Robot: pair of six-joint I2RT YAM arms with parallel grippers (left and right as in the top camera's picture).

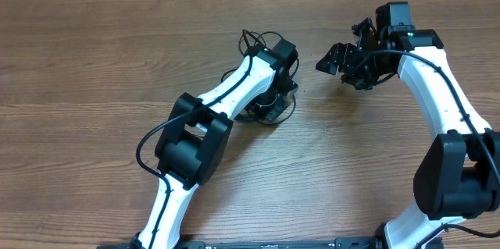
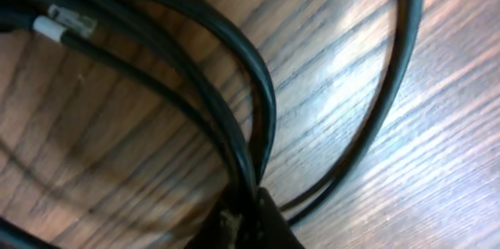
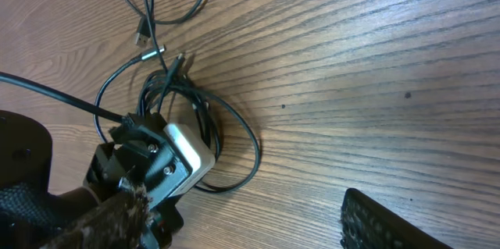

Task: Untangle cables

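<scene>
Left hand (image 2: 254, 219) was clamped on the cables (image 3: 234, 136) looped across the tabletop (image 1: 94, 62), and the right hand (image 1: 336, 62) hung nearby, fingers wide apart.

We see bright, even light overhead, shadows soft. In our left wrist view the close cables (image 2: 267, 108) blur, and glare streaks the table (image 2: 344, 54) toward two o'clock.

Overhead plus wrists, all on cables (image 2: 269, 108)

Black cables (image 2: 266, 101) loop across the wooden table (image 2: 351, 46), converging at the bottom edge.
</scene>
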